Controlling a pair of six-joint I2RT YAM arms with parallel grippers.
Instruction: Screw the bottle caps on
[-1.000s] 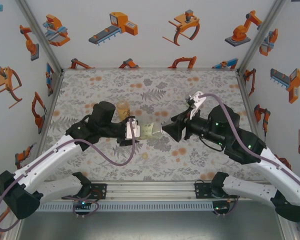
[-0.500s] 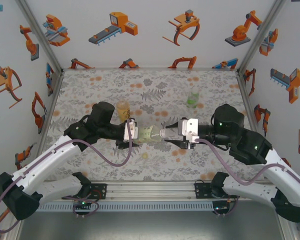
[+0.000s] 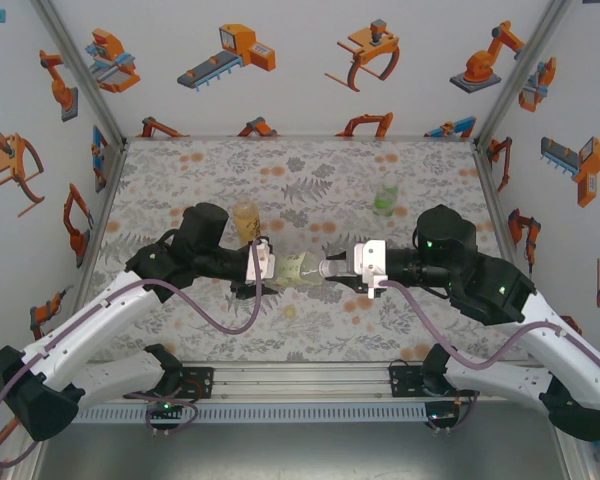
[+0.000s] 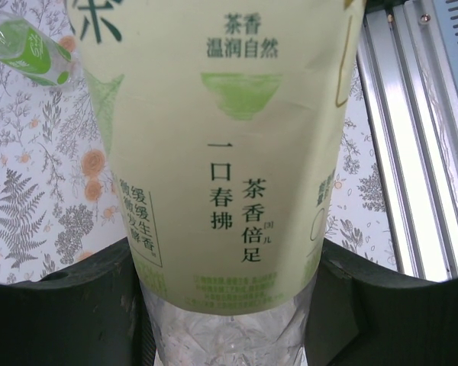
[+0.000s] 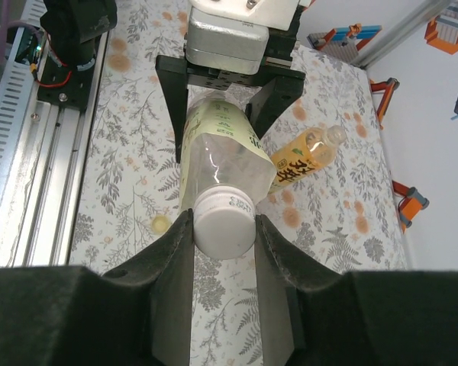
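The amber bottle [image 3: 246, 218] sits just behind the pale bottle [image 3: 298, 267], at its base end. My left gripper [image 3: 269, 264] clamps the pale bottle's labelled body and holds it level. At its neck, my right gripper [image 5: 224, 226] pinches the white cap [image 5: 224, 216]. The green bottle [image 3: 385, 200] sits behind it, farther right.

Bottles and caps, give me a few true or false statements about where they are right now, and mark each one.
1. The left gripper holds the pale bottle. True.
2. The right gripper has its fingers on either side of the white cap on that bottle's neck. True.
3. The green bottle is held in a gripper. False: it sits on the table, away from both grippers.
4. The pale yellow cap is screwed onto a bottle. False: it lies loose on the table.
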